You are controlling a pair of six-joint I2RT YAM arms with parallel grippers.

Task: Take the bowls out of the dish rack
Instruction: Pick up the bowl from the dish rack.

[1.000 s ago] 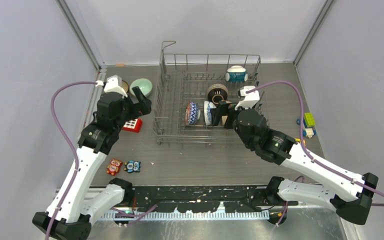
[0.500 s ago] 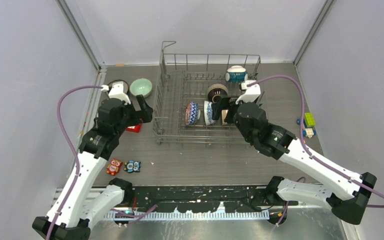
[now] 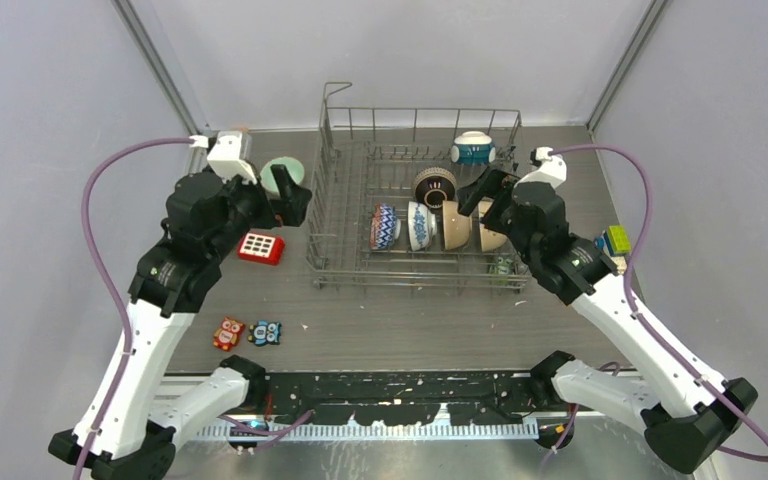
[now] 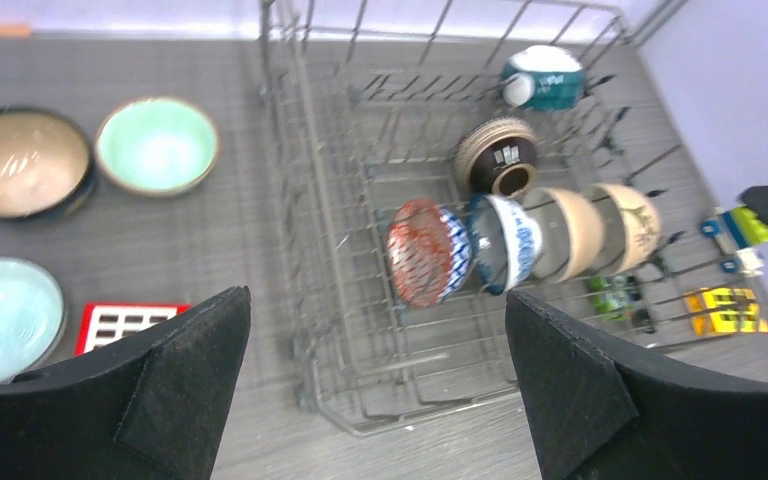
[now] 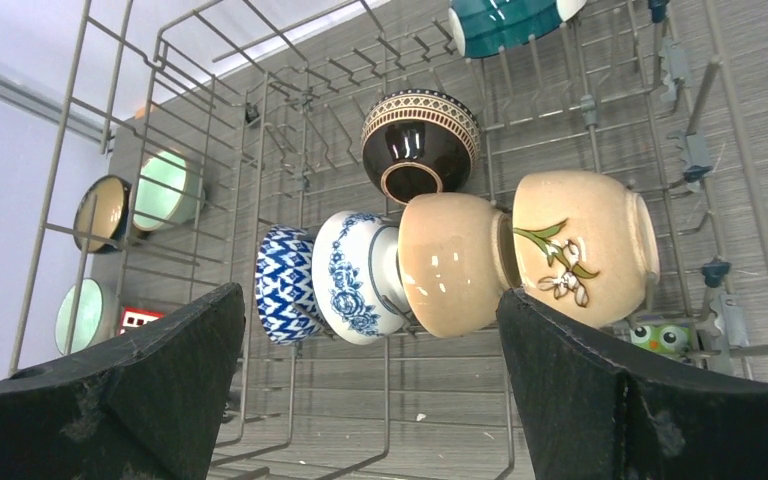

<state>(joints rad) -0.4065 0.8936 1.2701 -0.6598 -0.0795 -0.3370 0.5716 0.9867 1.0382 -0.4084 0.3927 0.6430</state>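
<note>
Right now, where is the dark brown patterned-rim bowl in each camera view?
Top external: the dark brown round ceramic bowl sits just above picture centre, inside the grey wire dish rack.
Left wrist: the bowl is right of centre, upper half.
Right wrist: the bowl is upper centre.
Shared landmark: the teal-and-white ceramic bowl, up-right of it everywhere.

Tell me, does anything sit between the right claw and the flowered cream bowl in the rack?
Nothing visible does. The open right gripper hangs above the flowered bowl; a plain tan bowl crowds its side.
</note>
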